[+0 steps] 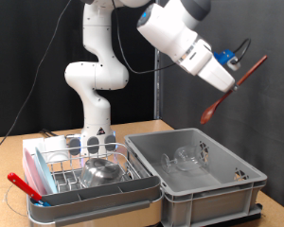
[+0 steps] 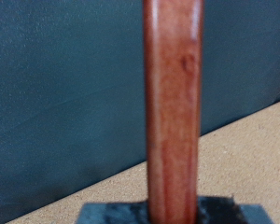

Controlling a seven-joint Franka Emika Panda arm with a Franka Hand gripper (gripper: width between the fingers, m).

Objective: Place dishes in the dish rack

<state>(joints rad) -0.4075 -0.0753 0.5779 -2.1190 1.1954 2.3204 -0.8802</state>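
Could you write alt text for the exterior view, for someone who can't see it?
A white robot arm's gripper holds a wooden spoon high above a grey crate. Beside it, a wire dish rack holds a steel bowl.

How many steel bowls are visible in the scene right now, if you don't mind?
1: the steel bowl sits in the dish rack at the exterior view's lower left. Others may be hidden.
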